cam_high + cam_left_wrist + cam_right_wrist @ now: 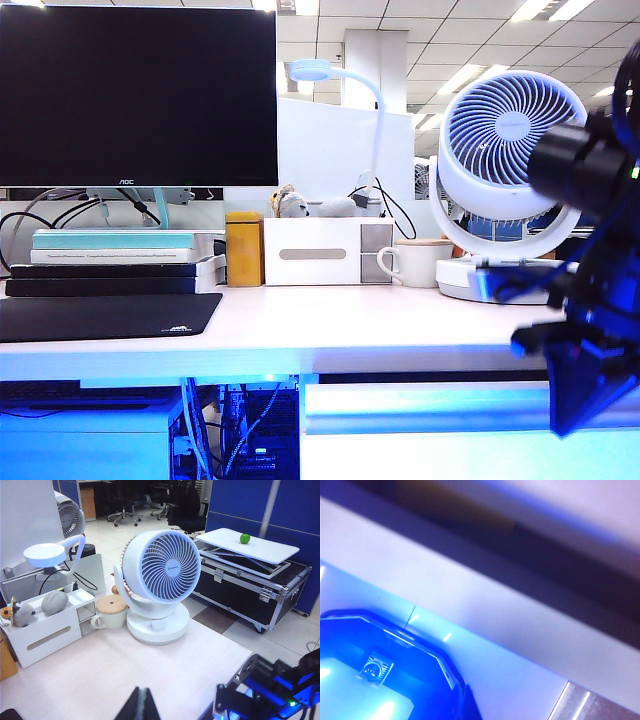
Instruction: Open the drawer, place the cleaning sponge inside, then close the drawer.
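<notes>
The drawer (pixel 440 440) is the wide white, blue-lit front under the desk's right half, with its long lip handle (pixel 430 408) along the top. My right gripper (pixel 572 415) hangs in front of the drawer's right end, just below the desk edge. In the right wrist view it is only a dark blue blur (pixel 469 707) close to a white, blue-lit surface (pixel 485 625), and nothing shows between its jaws. My left gripper (pixel 142 706) is shut and empty, hovering over the pale desktop (pixel 100 670). The cleaning sponge is out of view.
On the desk stand a white fan (pixel 505 180), a mug (pixel 410 262), a white desktop box (pixel 315 252), an amber container (pixel 243 250), stacked books (pixel 110 262), a black mat (pixel 100 315) and a monitor (pixel 138 95). Cables hang under the desk (pixel 235 430).
</notes>
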Robot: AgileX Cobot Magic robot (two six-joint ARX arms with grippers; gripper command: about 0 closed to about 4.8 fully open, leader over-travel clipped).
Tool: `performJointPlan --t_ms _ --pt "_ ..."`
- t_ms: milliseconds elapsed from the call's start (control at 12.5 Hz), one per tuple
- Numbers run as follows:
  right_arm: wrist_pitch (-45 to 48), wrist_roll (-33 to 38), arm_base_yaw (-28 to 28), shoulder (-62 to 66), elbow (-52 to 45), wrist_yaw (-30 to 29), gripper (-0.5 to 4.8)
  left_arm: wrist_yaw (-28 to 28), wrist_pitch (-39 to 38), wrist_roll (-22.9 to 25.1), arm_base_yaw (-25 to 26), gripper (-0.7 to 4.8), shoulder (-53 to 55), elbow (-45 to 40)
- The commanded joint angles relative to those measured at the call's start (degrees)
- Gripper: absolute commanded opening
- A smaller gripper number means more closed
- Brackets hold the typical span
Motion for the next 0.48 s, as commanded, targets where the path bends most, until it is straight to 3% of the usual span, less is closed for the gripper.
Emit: performJointPlan --t_ms 80,481 --pt "6.19 1.75 0.00 2.27 0.13 0.33 -0.06 -0.02 0.70 0.00 0.00 -0.06 -0.13 0.35" --pt "13.86 1.77 -0.04 3.91 1.29 2.64 -0.06 -0.02 0.70 0.00 0.00 -0.06 -0.11 0.35"
